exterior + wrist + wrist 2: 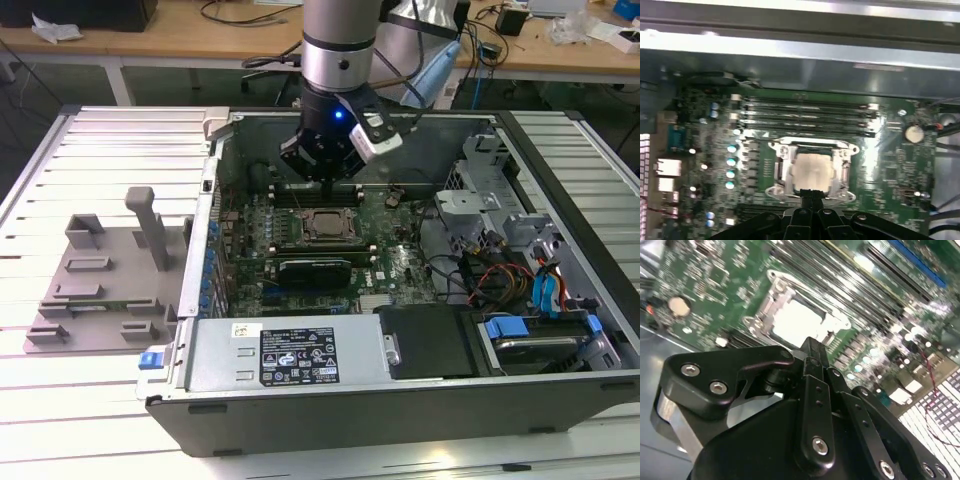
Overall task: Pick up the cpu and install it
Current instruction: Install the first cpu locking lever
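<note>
Lying open on the table (90, 130), the case (400, 390) is showing its board (890, 175); the cpu (812, 172) is sitting in the socket (782, 172), at six o'clock of the clenched, empty gripper (322, 185).

the exterior view looks down from the front onto the open grey metal computer case (400, 390). both wrist views look closely down at its green motherboard (890, 165) and share the silver socket frame (795, 320).

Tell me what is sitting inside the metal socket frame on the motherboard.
A flat silvery square, the cpu, lies inside the socket frame in both wrist views. The gripper covers the frame's near edge, and whatever lies under the chip is hidden.
</note>
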`<act>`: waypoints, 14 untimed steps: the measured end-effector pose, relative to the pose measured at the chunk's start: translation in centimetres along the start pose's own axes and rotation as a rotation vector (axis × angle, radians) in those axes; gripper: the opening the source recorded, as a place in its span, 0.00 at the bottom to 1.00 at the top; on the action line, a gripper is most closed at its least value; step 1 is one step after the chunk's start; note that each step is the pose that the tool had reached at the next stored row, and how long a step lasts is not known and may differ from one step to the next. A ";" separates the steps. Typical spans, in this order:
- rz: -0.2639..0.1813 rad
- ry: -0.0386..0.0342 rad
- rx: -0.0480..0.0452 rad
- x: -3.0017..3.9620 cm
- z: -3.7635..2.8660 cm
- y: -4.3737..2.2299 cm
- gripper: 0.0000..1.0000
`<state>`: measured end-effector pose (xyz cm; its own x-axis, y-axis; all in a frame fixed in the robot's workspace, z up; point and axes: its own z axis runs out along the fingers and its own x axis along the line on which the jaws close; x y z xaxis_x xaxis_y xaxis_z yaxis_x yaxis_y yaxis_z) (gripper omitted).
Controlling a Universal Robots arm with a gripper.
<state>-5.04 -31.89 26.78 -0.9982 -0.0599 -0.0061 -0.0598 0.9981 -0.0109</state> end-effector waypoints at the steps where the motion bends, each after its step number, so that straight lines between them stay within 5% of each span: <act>1: 0.000 0.0000 0.0000 0.39 0.00 0.08 0.11; 3: 0.000 0.0000 0.0000 1.62 0.02 0.35 0.11; 14: 0.000 -0.0001 -0.0001 5.92 0.22 1.79 0.11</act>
<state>-11.05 -30.46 26.50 -0.9982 -0.0598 -0.0062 -0.0597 0.9982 -0.0108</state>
